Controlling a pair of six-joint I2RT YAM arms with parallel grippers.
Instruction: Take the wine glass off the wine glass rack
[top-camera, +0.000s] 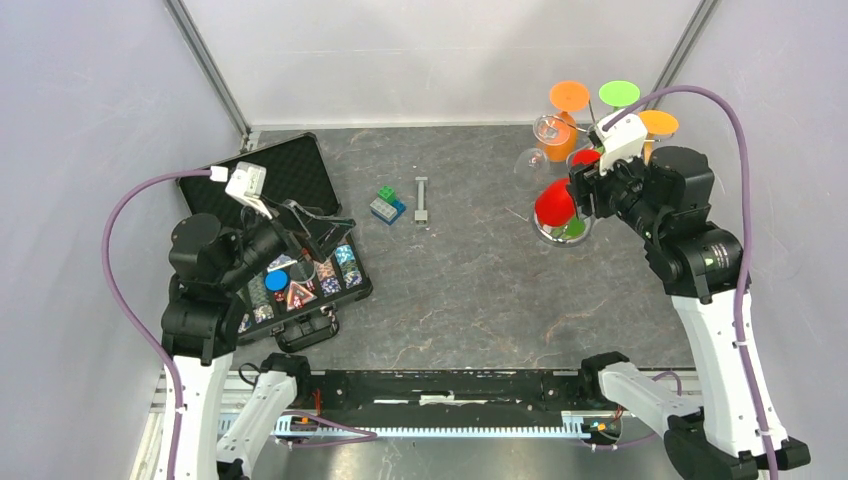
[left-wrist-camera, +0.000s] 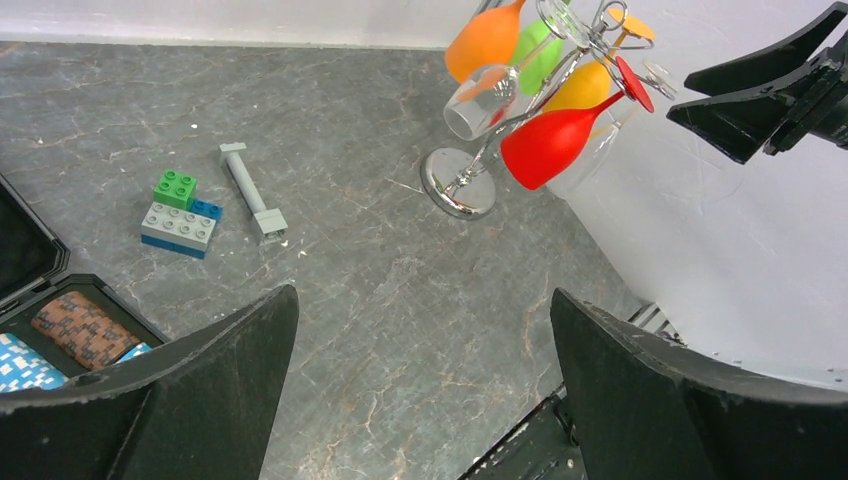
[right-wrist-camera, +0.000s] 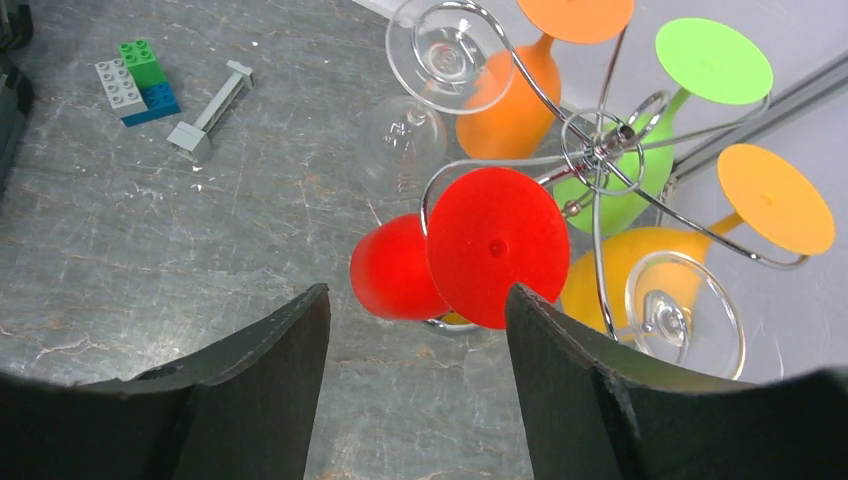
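Note:
The wine glass rack (top-camera: 598, 137) is a silver wire stand at the back right, with its round base (left-wrist-camera: 458, 185) on the table. Several glasses hang from its arms by their feet, bowls down: a red wine glass (right-wrist-camera: 492, 245), an orange one (right-wrist-camera: 515, 100), a green one (right-wrist-camera: 712, 60), a yellow one (right-wrist-camera: 775, 198) and clear ones (right-wrist-camera: 450, 55). My right gripper (right-wrist-camera: 418, 298) is open and empty, level with the red glass's foot, which lies just ahead of its fingertips, apart from them. My left gripper (left-wrist-camera: 425, 300) is open and empty above the open case at the left.
An open black case (top-camera: 290, 170) with chips and tiles lies at the left under the left arm. A small stack of toy bricks (top-camera: 387, 207) and a grey bar piece (top-camera: 421, 200) lie mid-table. White walls stand close behind and right of the rack.

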